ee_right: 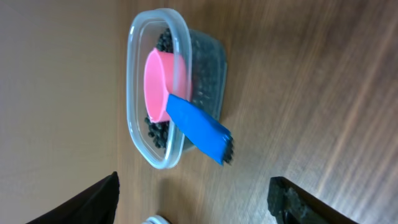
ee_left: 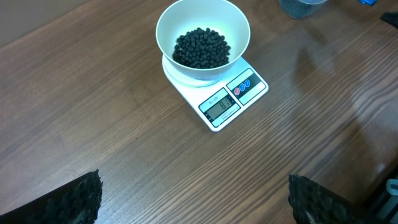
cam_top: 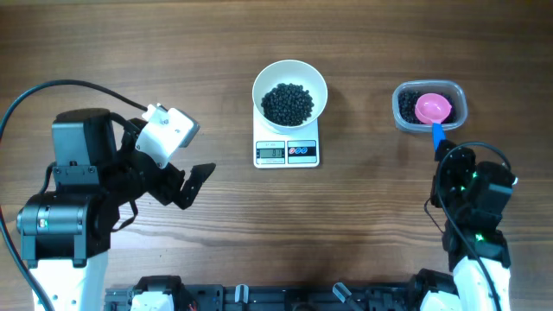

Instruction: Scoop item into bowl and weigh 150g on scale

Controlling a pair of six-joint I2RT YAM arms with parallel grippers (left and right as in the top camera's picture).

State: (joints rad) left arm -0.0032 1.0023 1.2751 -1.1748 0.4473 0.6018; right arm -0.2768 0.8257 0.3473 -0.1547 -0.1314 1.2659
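Right gripper (ee_right: 194,180): jaws apart, nothing between them, sitting just short of the free end of the flat blue handle (ee_right: 199,127).

The handle belongs to the small pink plastic scoop (ee_right: 158,87). Its cup lies in the clear rounded-rectangle plastic tub (ee_right: 140,134) and the handle leans out over the rim.

Risks, nearest first:
- The handle is thin and tilted. An off-centre pinch probably twists it or flicks the scoop out.
- The tub looks light. Pushing on the handle could lever it over or slide it, dumping small round black pellets (ee_right: 157,129) on the wooden table (ee_right: 323,74).
- Pellets roll. An overfull scoop likely sheds them on the way across.

The round glossy white bowl (cam_top: 289,91) sits on the small white kitchen scale (cam_top: 287,151), well apart from the tub, with a dark pellet heap already inside.
- I can't read the display, so overshoot is the main worry: one full scoop may pass the target.
- Bumping the bowl rim would shift it or skew the reading.

Left gripper (ee_left: 194,177): wide, empty, clear of the scale.
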